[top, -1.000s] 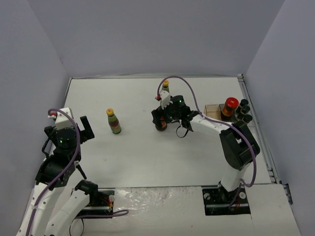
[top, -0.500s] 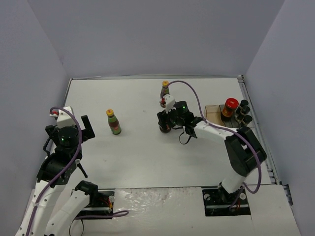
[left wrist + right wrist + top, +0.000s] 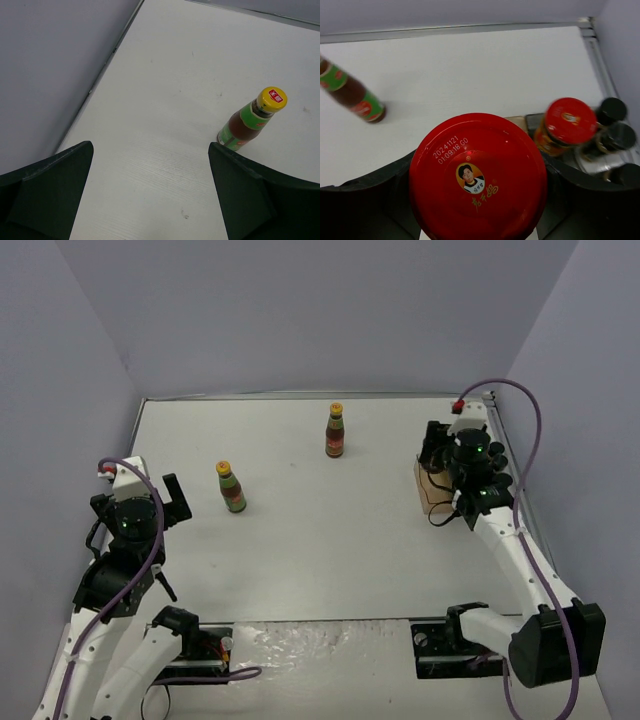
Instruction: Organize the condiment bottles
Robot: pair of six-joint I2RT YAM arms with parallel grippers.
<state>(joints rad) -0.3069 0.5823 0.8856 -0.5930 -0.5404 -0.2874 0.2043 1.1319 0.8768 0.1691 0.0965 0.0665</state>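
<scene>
Your clear brownish tray holds one red-lidded jar, with black-capped shakers just beside it (their count is hard to make out). Your right gripper, clamped on the second red-lidded jar, has come from mid-table to the tray. The left gripper stays wide open near a yellow-capped bottle, with the other yellow-capped bottle farther back.

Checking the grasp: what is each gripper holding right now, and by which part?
The right gripper holds a red-lidded jar, fingers on opposite sides just below its lid. The left gripper is open and empty.
</scene>
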